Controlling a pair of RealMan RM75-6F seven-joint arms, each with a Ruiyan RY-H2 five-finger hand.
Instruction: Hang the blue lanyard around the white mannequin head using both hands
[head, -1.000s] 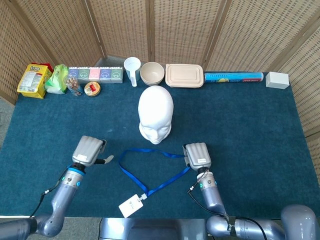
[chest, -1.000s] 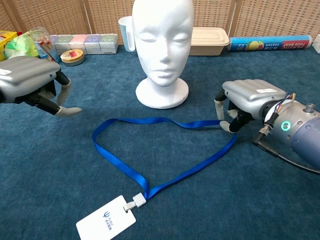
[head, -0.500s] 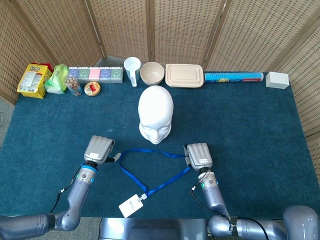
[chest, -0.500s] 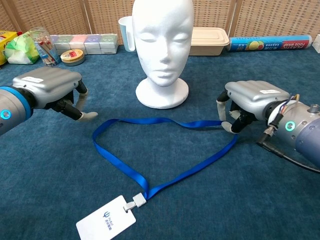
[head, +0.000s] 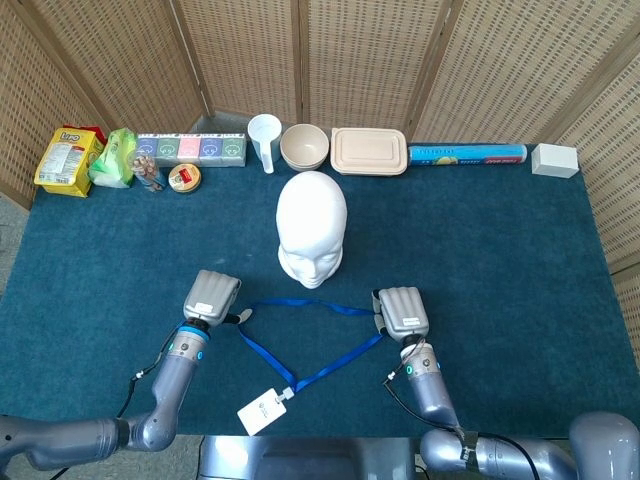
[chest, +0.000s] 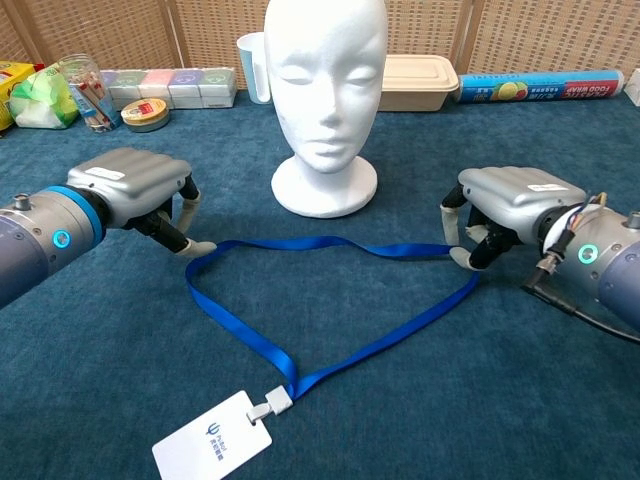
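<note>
The white mannequin head (head: 312, 225) (chest: 325, 90) stands upright at the table's middle, facing me. In front of it the blue lanyard (head: 300, 340) (chest: 330, 246) lies flat in a loop, its white badge (head: 262, 411) (chest: 212, 447) nearest me. My left hand (head: 212, 297) (chest: 140, 185) is low over the cloth, and its fingertips (chest: 195, 247) touch the loop's left bend without closing on it. My right hand (head: 402, 312) (chest: 510, 205) pinches the loop's right bend between thumb and finger.
Along the back edge stand snack bags (head: 68, 160), a row of small boxes (head: 190, 149), a tin (head: 184, 178), a white cup (head: 265, 140), a bowl (head: 304, 147), a lidded container (head: 369, 151), a wrap roll (head: 467, 154) and a white box (head: 554, 160). Wicker screens close off the rear.
My left hand has moved right and down to the loop's left bend. My right hand has shifted slightly right, and the lanyard's far run has pulled straighter.
</note>
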